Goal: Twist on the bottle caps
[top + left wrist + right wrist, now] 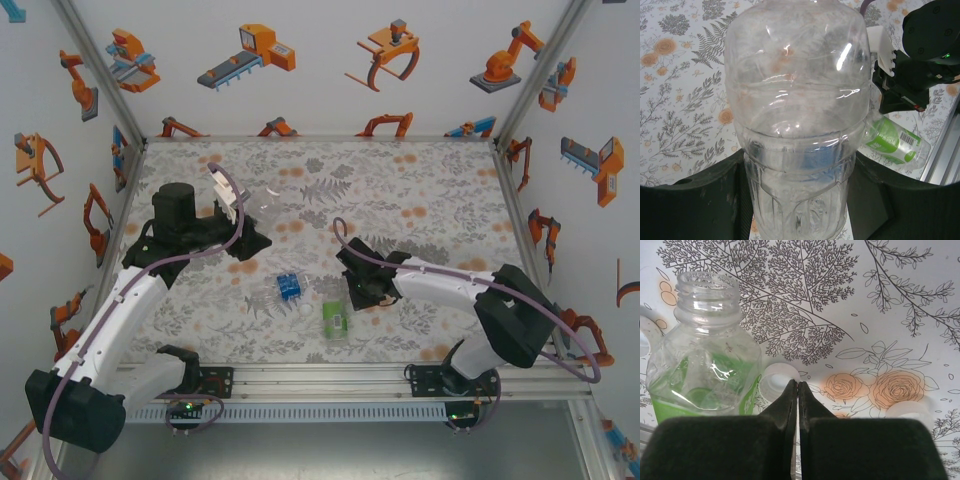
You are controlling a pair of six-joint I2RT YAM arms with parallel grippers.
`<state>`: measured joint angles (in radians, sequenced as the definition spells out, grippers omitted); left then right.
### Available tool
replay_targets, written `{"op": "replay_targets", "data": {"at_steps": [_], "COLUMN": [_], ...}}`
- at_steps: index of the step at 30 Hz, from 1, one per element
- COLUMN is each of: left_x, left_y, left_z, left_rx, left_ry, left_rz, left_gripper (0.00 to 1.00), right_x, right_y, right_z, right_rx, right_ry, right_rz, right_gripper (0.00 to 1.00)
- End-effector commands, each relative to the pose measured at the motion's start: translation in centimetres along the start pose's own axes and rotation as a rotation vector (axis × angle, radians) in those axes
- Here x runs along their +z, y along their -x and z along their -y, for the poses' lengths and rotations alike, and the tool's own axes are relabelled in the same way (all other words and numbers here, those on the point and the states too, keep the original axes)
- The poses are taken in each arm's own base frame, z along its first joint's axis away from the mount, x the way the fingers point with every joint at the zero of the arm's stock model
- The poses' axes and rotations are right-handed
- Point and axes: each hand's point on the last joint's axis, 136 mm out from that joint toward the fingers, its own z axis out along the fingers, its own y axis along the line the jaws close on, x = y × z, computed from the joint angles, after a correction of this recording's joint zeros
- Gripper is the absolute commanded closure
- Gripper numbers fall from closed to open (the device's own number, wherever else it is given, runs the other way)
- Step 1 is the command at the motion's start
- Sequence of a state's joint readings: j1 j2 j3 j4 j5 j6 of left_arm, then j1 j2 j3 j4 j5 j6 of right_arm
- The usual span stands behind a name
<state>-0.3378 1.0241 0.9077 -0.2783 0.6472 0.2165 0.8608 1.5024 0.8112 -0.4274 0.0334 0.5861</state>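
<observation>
Top external: floral-print table [430, 200], green-label bottle [335, 320] lying on it, robot-sticker walls [320, 100].

Bright even diffuse light, soft faint shadows, white glare streaks on plain bottle [840, 55], nearest cap [905, 410] blurred

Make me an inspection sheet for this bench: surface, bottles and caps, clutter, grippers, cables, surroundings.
Surface: floral-print table, no spills seen.
Job's things: clear bottle is held off the table. The green-label bottle lies on its side with its neck uncapped. The blue-label bottle also lies on the table. Loose white caps sit on the table, one by the green-label bottle, another farther right.
Clutter: nothing seen.
Grippers: left gripper is shut on the clear bottle. The right gripper is shut and empty, its tips next to a cap.
Cables: purple cables loop along both arms.
Surroundings: white walls with orange robot pictures; metal rail at the near edge.
</observation>
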Motion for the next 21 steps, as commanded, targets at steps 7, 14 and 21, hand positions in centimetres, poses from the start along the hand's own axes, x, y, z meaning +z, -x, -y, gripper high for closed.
{"op": "replay_targets", "data": {"at_steps": [7, 14, 21], "left_x": [-0.6, -0.6, -0.6], "left_y": [0.8, 0.7, 0.6], "left_z": [0.3, 0.3, 0.3], "left_rx": [0.034, 0.031, 0.026], "left_ry": [-0.001, -0.001, -0.002], "left_rz": [0.022, 0.02, 0.017], "left_gripper": [1.0, 1.0, 1.0], "right_x": [-1.7, -2.1, -0.7], "right_y": [2.4, 7.0, 11.1], "right_z": [1.6, 4.4, 6.4], "right_rx": [0.006, 0.04, 0.045], "right_ry": [-0.044, -0.046, -0.064], "right_rz": [0.062, 0.072, 0.048], "right_gripper": [0.98, 0.98, 0.97]}}
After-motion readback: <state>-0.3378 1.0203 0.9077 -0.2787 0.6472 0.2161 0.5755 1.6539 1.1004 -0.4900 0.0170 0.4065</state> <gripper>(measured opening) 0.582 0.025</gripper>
